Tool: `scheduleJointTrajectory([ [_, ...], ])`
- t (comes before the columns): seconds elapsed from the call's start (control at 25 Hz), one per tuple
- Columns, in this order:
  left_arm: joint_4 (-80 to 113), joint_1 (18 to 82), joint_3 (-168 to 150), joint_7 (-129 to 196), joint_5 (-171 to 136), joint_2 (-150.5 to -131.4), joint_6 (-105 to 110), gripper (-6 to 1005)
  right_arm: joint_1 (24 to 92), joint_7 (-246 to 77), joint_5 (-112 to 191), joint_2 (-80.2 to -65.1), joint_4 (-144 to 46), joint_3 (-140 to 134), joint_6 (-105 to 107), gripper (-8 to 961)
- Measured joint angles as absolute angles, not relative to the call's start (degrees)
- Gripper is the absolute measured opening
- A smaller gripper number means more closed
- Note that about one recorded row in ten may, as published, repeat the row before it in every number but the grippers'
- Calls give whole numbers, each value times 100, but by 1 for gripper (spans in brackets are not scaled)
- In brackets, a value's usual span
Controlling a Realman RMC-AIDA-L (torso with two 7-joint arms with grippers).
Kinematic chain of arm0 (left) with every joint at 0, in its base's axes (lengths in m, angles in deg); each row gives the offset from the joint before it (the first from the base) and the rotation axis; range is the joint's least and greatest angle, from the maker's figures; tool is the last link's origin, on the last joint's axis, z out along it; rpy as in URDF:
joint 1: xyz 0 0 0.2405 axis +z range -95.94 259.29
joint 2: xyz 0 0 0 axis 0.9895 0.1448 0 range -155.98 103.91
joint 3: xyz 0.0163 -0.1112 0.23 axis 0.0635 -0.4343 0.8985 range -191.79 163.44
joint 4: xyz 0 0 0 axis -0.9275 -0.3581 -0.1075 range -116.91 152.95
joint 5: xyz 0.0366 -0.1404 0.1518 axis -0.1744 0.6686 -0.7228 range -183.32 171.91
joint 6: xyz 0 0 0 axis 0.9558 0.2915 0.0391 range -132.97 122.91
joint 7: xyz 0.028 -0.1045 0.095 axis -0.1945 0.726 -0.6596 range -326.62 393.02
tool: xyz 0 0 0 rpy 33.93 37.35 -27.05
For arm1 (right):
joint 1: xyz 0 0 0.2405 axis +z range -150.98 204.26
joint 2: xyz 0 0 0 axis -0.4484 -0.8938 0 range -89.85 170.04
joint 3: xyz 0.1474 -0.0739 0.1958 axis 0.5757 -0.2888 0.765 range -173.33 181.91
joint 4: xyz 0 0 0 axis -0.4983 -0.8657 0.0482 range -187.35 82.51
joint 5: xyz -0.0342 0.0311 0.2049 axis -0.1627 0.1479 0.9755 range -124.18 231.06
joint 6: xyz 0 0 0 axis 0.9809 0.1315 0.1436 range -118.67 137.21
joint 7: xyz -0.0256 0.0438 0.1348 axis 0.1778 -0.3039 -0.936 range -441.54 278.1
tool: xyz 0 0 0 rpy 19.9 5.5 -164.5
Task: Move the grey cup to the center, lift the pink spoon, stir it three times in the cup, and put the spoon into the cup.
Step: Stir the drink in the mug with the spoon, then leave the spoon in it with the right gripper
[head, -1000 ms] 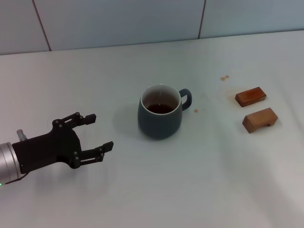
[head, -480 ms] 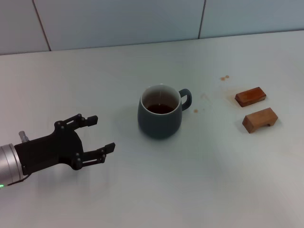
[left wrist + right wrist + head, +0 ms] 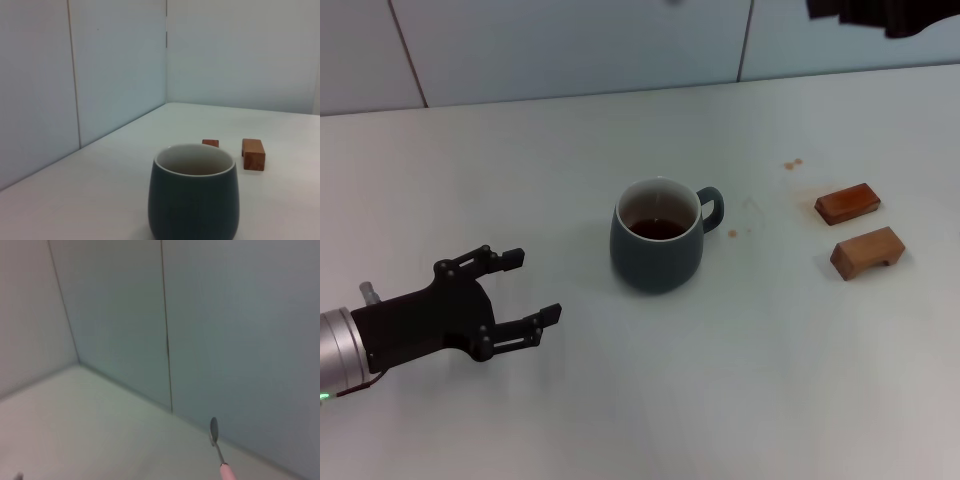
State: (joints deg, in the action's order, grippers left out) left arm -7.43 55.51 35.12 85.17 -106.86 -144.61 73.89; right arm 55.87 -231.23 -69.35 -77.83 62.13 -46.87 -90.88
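The grey cup (image 3: 657, 240) stands upright at the table's middle, its handle to the right and dark liquid inside. It also shows in the left wrist view (image 3: 193, 192), seen straight ahead. My left gripper (image 3: 528, 285) is open and empty, low over the table to the left of the cup and well apart from it. The pink spoon (image 3: 220, 451) hangs in the air in the right wrist view, metal bowl up, held by my right gripper. A dark part of my right arm (image 3: 865, 12) shows high at the back right of the head view.
Two brown wooden blocks (image 3: 847, 203) (image 3: 866, 252) lie to the right of the cup. They also show behind the cup in the left wrist view (image 3: 253, 153). Small brown stains (image 3: 792, 163) mark the table. A tiled wall closes the back.
A dark part of my right arm has come into the top right of the head view. My left gripper has come down slightly. The cup has not moved.
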Motion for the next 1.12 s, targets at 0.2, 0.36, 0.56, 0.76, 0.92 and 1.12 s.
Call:
scheduleJointTrajectory([
  [0.2, -713, 5530, 3588, 8518, -10687, -14469, 7386, 850, 6248, -23656, -7582, -7718, 6226, -4843, -9783, 105],
  [0.36, -712, 5515, 3630, 8519, -10686, -14470, 7382, 850, 6930, -23865, -8413, -7702, 6054, -5065, -10474, 105],
  [0.56, -697, 5497, 3653, 8529, -10685, -14468, 7356, 849, 7357, -23868, -8822, -7688, 5724, -5128, -10786, 105],
  [0.76, -658, 5476, 3654, 8532, -10677, -14473, 7280, 849, 7574, -23817, -8856, -7623, 5087, -5343, -10817, 105],
  [0.92, -658, 5471, 3654, 8532, -10677, -14475, 7265, 849, 7730, -23762, -8981, -7610, 4729, -5441, -10796, 105],
  [1.12, -658, 5454, 3652, 8541, -10648, -14477, 7253, 849, 7990, -23627, -9308, -7624, 4187, -5573, -10702, 104],
])
